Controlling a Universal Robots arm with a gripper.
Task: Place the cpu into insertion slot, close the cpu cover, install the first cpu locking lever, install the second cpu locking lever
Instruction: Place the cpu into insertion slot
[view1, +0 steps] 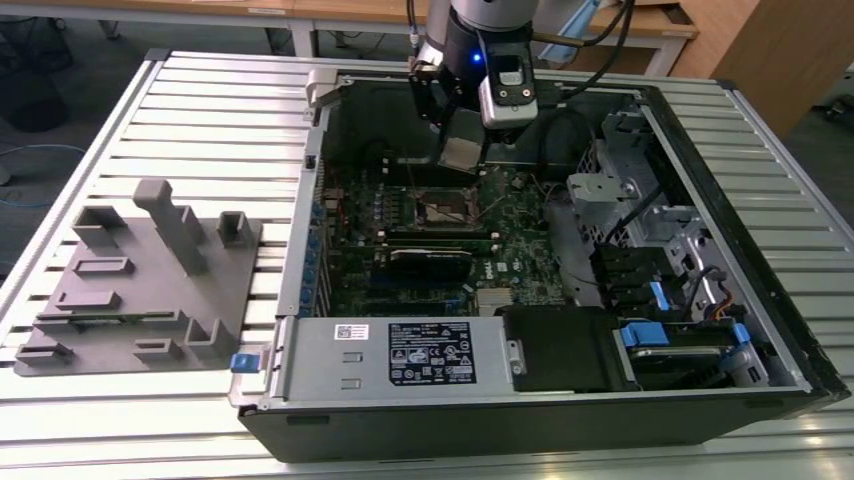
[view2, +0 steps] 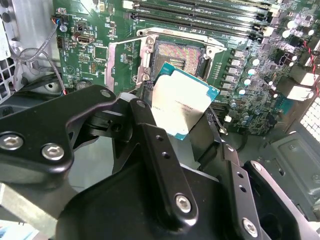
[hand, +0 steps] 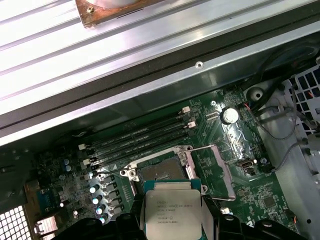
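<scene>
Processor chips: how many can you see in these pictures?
1. The cpu is clamped in the gripper, held in the air near the empty insertion slot. Others could be hidden elsewhere inside the case.

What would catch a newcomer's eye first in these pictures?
The open computer case on the slatted metal table stands out first, in the middle of the exterior view. Inside it, the gripper holds a silvery square chip close to the open socket on the green circuit board. A grey parts holder lies at the exterior view's left.
</scene>
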